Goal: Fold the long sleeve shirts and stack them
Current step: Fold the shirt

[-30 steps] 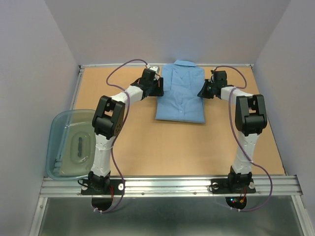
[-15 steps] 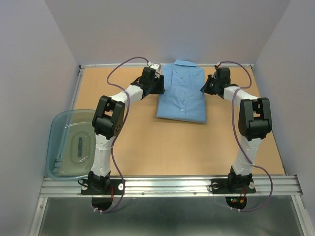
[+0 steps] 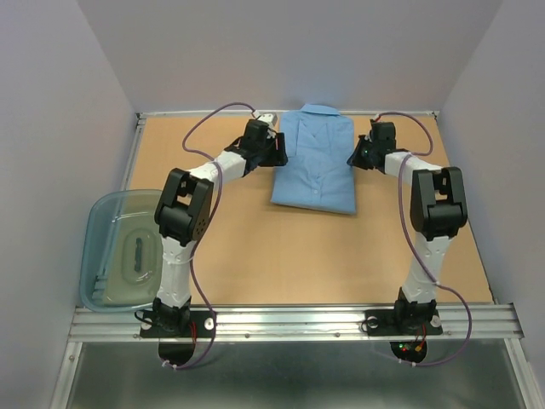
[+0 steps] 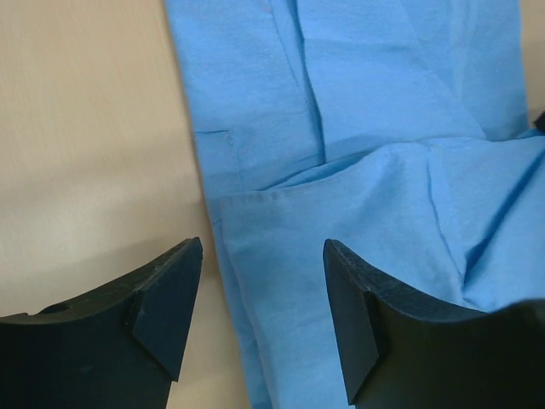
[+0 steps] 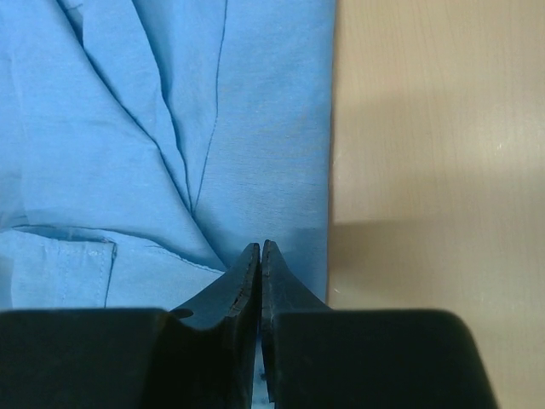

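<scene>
The light blue thin cloth button-front shirt [image 3: 313,164] lies folded into a neat rectangle at the far middle of the table, with its collar toward the back wall and its button front facing up. In the left wrist view, overlapping layers of the shirt [image 4: 375,119] show, with a stitched hem edge running across them.

The left gripper [image 3: 278,153] sits at the shirt's left edge. In its own camera the two black fingers [image 4: 166,298] stand wide apart with nothing clamped between them. One is over bare wood and the other over blue cloth, so the folded edge runs through the gap.

The right gripper [image 3: 352,159] is at the opposite edge. Its wrist view shows the jaws pressed together, tip to tip [image 5: 261,249], over the cloth just inside the shirt's right border. Whether any fabric is pinched between them cannot be told.

The light wooden table [image 3: 255,256] carries only the shirt in its middle. A clear bluish plastic tub [image 3: 100,223] overhangs its left edge, well apart from the shirt. A ribbed aluminium rail [image 3: 289,319] along the near edge carries both arm bases, and purple cables [image 3: 213,115] loop over the arms.
</scene>
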